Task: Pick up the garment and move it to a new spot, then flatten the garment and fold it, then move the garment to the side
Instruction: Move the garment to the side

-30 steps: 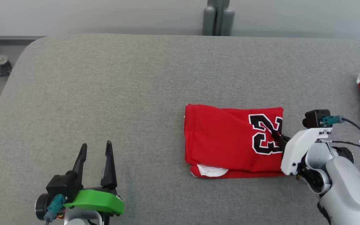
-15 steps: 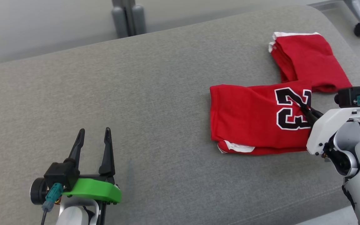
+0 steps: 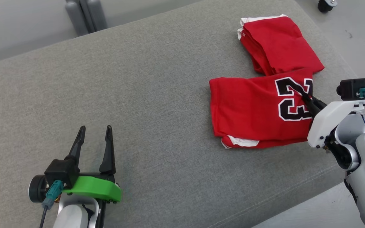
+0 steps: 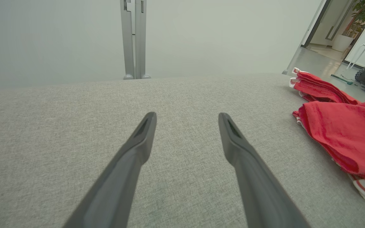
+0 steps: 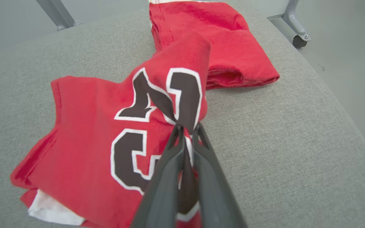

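Observation:
The garment is a folded red jersey with a black number, lying on the grey padded table right of centre. My right gripper is shut on its right edge, pinching the cloth at the number and lifting that corner a little. In the right wrist view the fingers clamp a bunched fold of the garment. My left gripper is open at the lower left, far from the cloth, nothing between its fingers. The garment shows at the right of the left wrist view.
A second folded red garment lies at the back right, and the held corner touches or overlaps it. The table's right edge runs close to my right arm. A grey post stands behind the table, and a caster wheel on the floor.
The head view has swung to the right. My right gripper has dragged the garment to the right, up against the other folded red garment. The left gripper has stayed open but moved sideways.

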